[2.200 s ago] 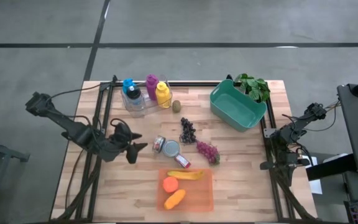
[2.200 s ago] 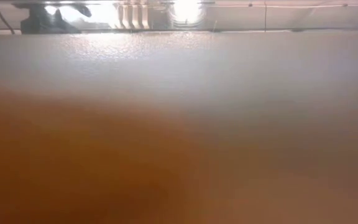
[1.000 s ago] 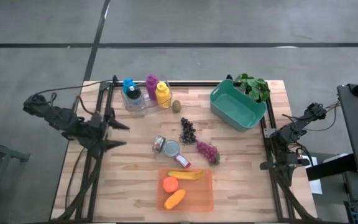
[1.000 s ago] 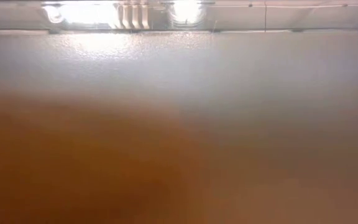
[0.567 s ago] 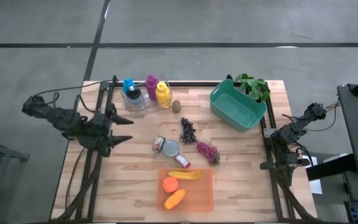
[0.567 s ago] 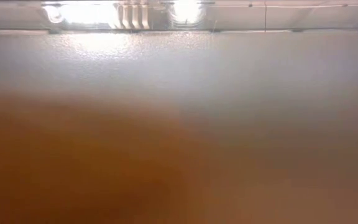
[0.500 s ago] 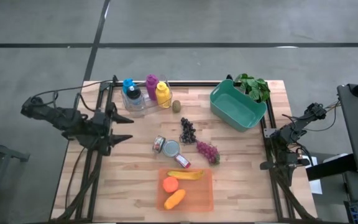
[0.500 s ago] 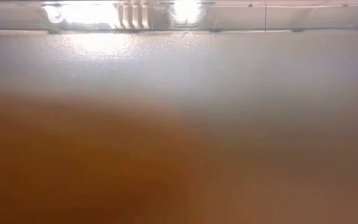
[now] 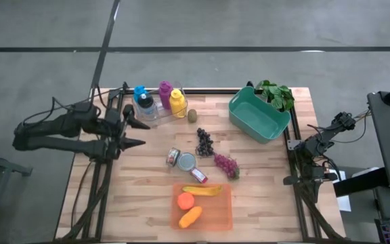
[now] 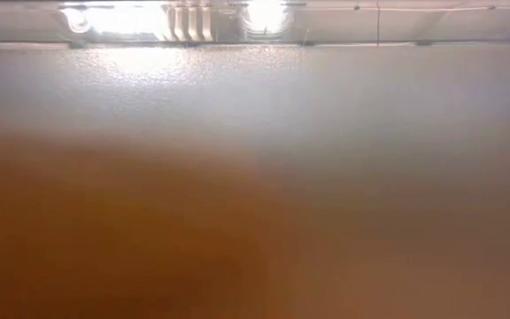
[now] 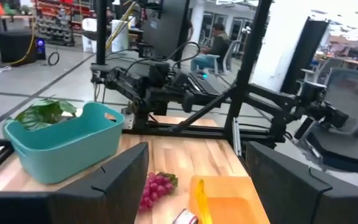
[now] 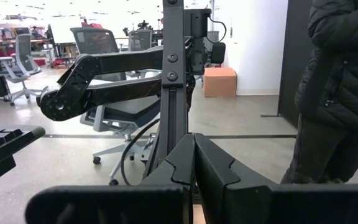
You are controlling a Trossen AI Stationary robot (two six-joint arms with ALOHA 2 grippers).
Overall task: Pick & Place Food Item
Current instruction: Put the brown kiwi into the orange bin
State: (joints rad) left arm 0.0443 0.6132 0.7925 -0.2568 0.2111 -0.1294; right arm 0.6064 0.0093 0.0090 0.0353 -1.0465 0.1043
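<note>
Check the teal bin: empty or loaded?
Empty. The high view looks straight into the teal bin and shows only bare teal floor; the leafy greens lie outside, against its far rim.

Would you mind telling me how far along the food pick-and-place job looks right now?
Done: the orange tray holds a yellow banana, an orange round fruit and an orange carrot. In hand: nothing; the left gripper hangs open at the table's left edge, and the right gripper is shut, parked at the right edge. Left: the dark grape bunch, red grape bunch and green kiwi lie loose on the wooden table.
</note>
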